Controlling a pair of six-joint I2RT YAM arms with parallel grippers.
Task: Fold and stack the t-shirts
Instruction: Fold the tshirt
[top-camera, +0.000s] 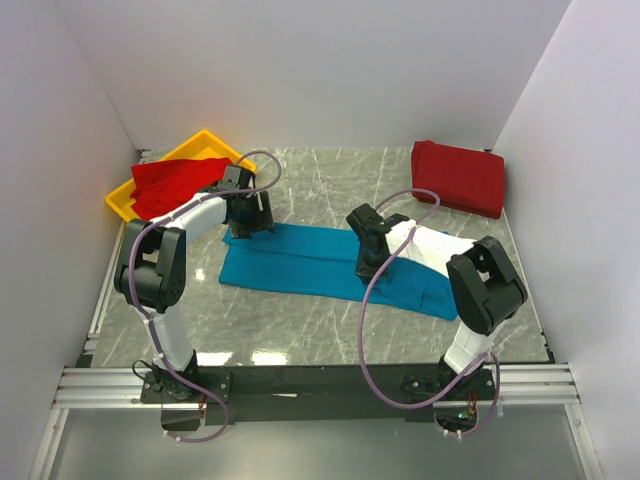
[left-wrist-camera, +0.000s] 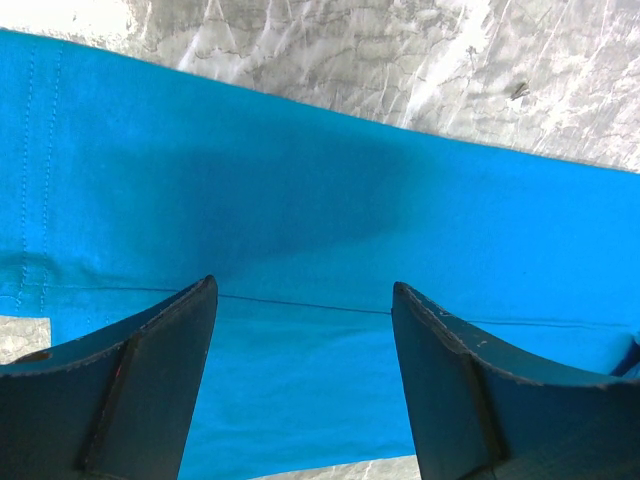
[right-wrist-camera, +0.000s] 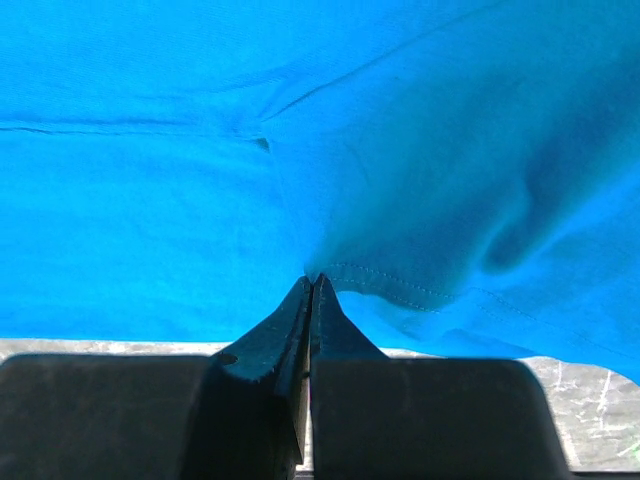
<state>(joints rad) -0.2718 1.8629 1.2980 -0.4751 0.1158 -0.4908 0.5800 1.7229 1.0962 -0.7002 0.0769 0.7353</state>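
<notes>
A teal-blue t-shirt (top-camera: 310, 262) lies folded into a long strip across the middle of the table. My left gripper (top-camera: 250, 222) hangs over its far left end, open, with only flat blue cloth (left-wrist-camera: 300, 200) showing between the fingers (left-wrist-camera: 160, 380). My right gripper (top-camera: 368, 265) is down on the shirt's right half, shut on a stitched hem (right-wrist-camera: 400, 290) that bunches up at its tips (right-wrist-camera: 312, 278). A red t-shirt (top-camera: 458, 176) lies folded at the back right. Another red t-shirt (top-camera: 170, 185) lies crumpled in the yellow tray.
The yellow tray (top-camera: 205, 140) stands at the back left corner against the wall. White walls close in the marble table (top-camera: 330, 180) on the left, back and right. Purple cables loop from both arms over the near half of the table.
</notes>
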